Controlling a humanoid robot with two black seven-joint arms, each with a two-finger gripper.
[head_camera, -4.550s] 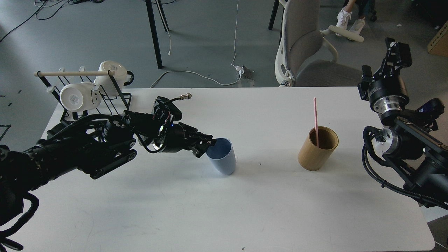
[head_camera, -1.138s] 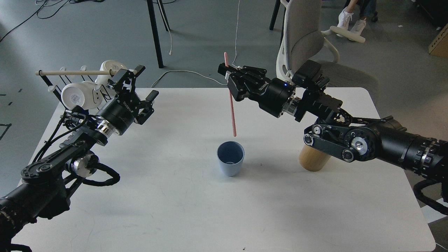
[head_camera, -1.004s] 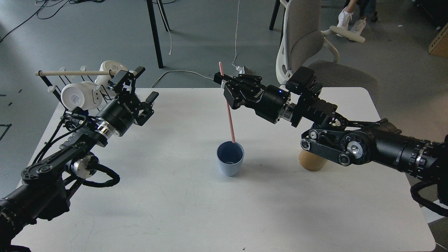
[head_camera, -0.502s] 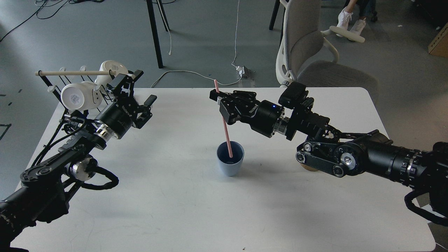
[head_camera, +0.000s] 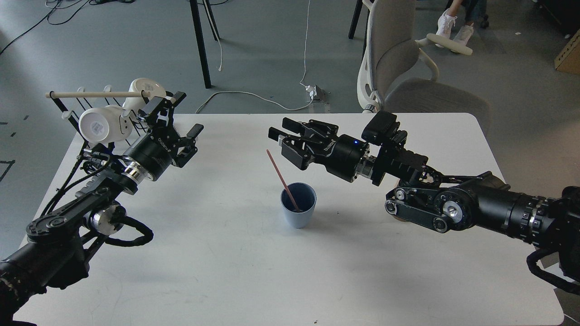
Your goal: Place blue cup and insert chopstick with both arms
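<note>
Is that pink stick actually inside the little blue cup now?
Inside. The chopstick leans on the blue cup rim, lower end within; the right tool is open above it.

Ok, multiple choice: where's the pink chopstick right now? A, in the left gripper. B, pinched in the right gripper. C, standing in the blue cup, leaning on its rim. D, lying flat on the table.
C: the chopstick has its lower end inside the blue cup and leans left over the rim, while the right gripper sits open above it, touching nothing.
</note>
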